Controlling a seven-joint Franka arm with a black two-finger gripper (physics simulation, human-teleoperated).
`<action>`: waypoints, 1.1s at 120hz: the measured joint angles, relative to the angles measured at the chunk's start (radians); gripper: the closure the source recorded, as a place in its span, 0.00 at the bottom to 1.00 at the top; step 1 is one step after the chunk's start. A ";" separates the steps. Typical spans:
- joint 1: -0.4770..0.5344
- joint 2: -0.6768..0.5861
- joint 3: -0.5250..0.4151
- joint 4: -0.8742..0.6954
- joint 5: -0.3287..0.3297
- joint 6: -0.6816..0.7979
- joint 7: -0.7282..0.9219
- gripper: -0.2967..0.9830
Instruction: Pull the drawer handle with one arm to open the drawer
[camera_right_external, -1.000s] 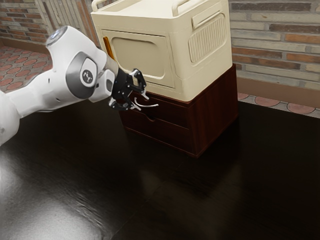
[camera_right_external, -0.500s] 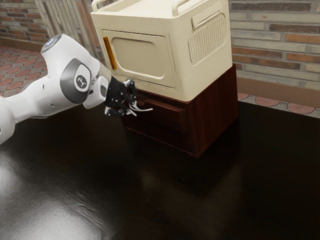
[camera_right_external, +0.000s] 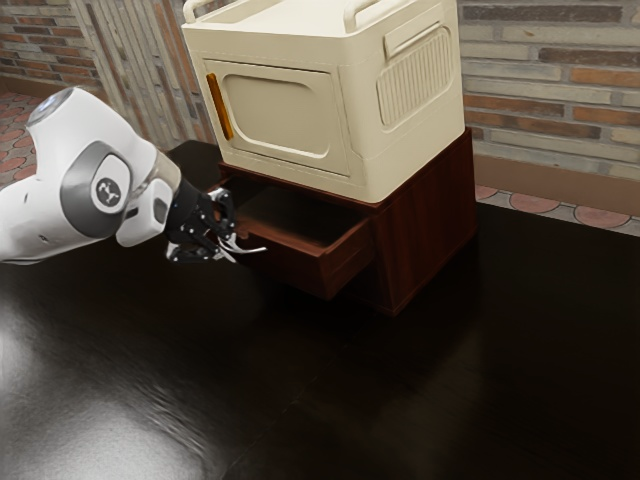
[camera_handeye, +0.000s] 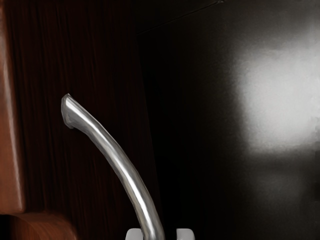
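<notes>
In the exterior view my gripper (camera_right_external: 230, 247) is at the front of the dark red-brown cabinet (camera_right_external: 428, 225), shut on the curved silver handle (camera_right_external: 254, 250). The upper drawer (camera_right_external: 297, 262) stands well out from the cabinet, its dark inside showing from above. One end of the handle sticks out past the fingertips. The wrist view has the handle (camera_handeye: 122, 165) curving from the drawer front (camera_handeye: 85, 45) down between the two pale tips of my gripper (camera_handeye: 160, 234).
A cream box (camera_right_external: 275, 110) with a framed front panel and top rails rests on the cabinet, above the drawer. Around the cabinet lies a glossy black tabletop (camera_right_external: 400, 400). Behind stands a brick wall (camera_right_external: 560, 90).
The fingers have closed in around the handle. My hand has drawn back toward the exterior view's left, and the upper drawer has slid out with it. Cabinet and cream box have stayed put.
</notes>
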 joint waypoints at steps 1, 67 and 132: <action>-0.006 -0.003 0.006 -0.004 0.002 0.000 0.000 0.80; -0.326 -0.160 0.320 -0.138 0.132 0.029 -0.008 0.78; -0.384 -0.242 0.371 -0.198 0.232 0.040 -0.011 0.78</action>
